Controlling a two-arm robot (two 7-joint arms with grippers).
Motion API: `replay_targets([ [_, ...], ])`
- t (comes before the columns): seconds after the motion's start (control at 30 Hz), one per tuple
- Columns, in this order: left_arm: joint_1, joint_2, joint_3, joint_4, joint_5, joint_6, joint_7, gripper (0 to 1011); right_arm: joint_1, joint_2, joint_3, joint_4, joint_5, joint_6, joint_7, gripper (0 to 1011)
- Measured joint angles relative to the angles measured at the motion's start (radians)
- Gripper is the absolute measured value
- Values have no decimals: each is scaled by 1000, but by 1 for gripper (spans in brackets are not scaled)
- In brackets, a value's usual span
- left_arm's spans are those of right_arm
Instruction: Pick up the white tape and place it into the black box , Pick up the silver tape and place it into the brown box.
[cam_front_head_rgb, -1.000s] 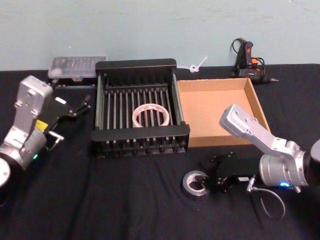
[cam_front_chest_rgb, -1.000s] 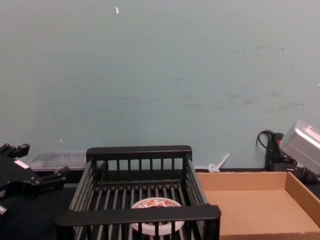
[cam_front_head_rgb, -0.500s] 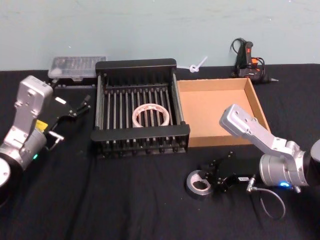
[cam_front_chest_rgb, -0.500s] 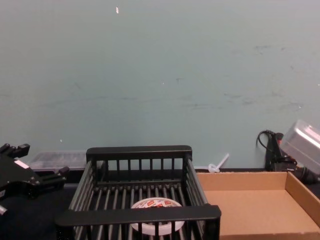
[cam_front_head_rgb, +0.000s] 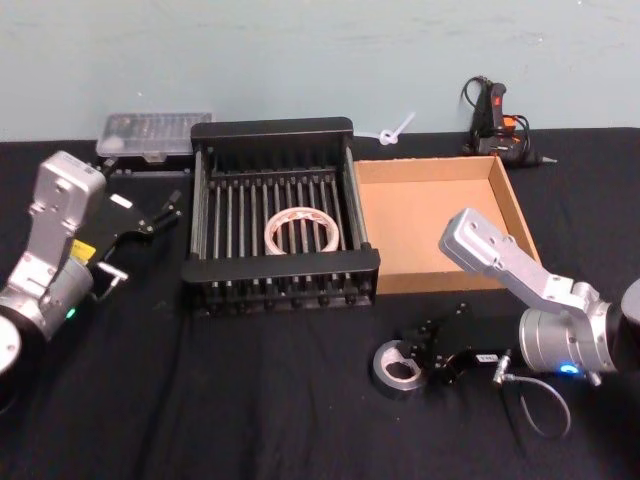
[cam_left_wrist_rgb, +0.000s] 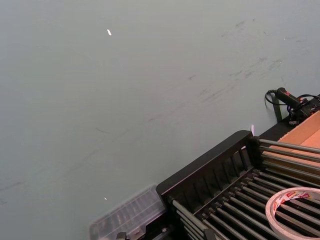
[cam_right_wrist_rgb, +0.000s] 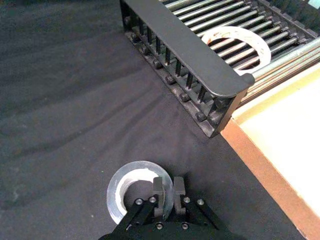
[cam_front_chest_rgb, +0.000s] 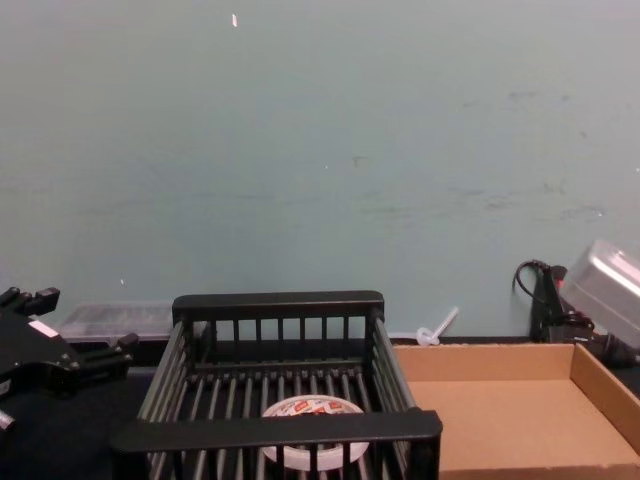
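Observation:
The silver tape (cam_front_head_rgb: 397, 367) lies on the black cloth in front of the brown box (cam_front_head_rgb: 430, 215). My right gripper (cam_front_head_rgb: 424, 358) is shut on the roll's near wall, one finger inside the hole. In the right wrist view the fingertips (cam_right_wrist_rgb: 159, 186) pinch the rim of the silver tape (cam_right_wrist_rgb: 134, 192). The white tape (cam_front_head_rgb: 300, 231) lies flat on the bars of the black box (cam_front_head_rgb: 280, 268); its red print shows in the chest view (cam_front_chest_rgb: 312, 410). My left gripper (cam_front_head_rgb: 160, 210) hangs open beside the crate's left wall, holding nothing.
A clear plastic case (cam_front_head_rgb: 155, 133) sits behind the crate at the left. A black glue gun with its cable (cam_front_head_rgb: 495, 120) and a white plastic tie (cam_front_head_rgb: 395, 130) lie by the back wall. Open black cloth spreads in front of both boxes.
My right gripper's fingers have closed on the silver tape's wall, and the roll has shifted slightly right and tipped a little. The left arm has not moved.

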Motion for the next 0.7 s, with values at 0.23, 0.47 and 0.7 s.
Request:
replay_targets([
  [0.23, 0, 0, 0, 0, 0, 0, 0, 1001, -8, 2, 20, -11, 18, -2, -9, 134],
  [0.47, 0, 0, 0, 0, 0, 0, 0, 1001, -12, 7, 69, -29, 44, -10, -43, 134],
  [0.7, 0, 0, 0, 0, 0, 0, 0, 1001, 2, -2, 134, -26, 66, -24, -100, 134],
])
